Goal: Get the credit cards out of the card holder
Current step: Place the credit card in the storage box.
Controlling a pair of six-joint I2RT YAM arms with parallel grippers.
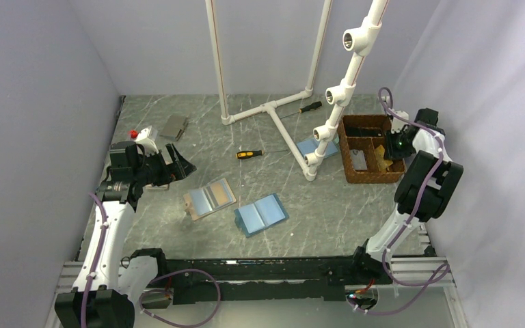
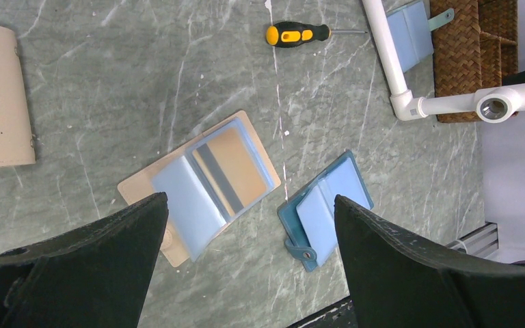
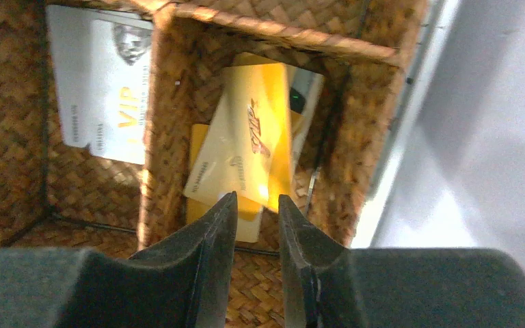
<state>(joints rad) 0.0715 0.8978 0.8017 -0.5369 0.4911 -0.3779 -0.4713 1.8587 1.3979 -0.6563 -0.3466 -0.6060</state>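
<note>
The card holder (image 1: 209, 198) lies open on the table, tan outside with blue-grey panels; one pocket shows a tan card with a grey stripe (image 2: 236, 164). My left gripper (image 1: 178, 164) hangs open up and to the left of it, and in the left wrist view its gripper (image 2: 249, 205) has nothing between the fingers. Over the wicker basket (image 1: 366, 179), my right gripper (image 3: 256, 198) has its jaws a little apart and empty. Below it, in one compartment, lies a yellow credit card (image 3: 253, 137) on other cards. A white VIP card (image 3: 102, 96) lies in the neighbouring compartment.
A blue bifold (image 1: 261, 214) lies open right of the card holder. A yellow-black screwdriver (image 1: 249, 154) and a white pipe frame (image 1: 273, 106) stand behind them. A grey wallet (image 1: 174, 126) and a small red object (image 1: 143, 135) sit at the back left.
</note>
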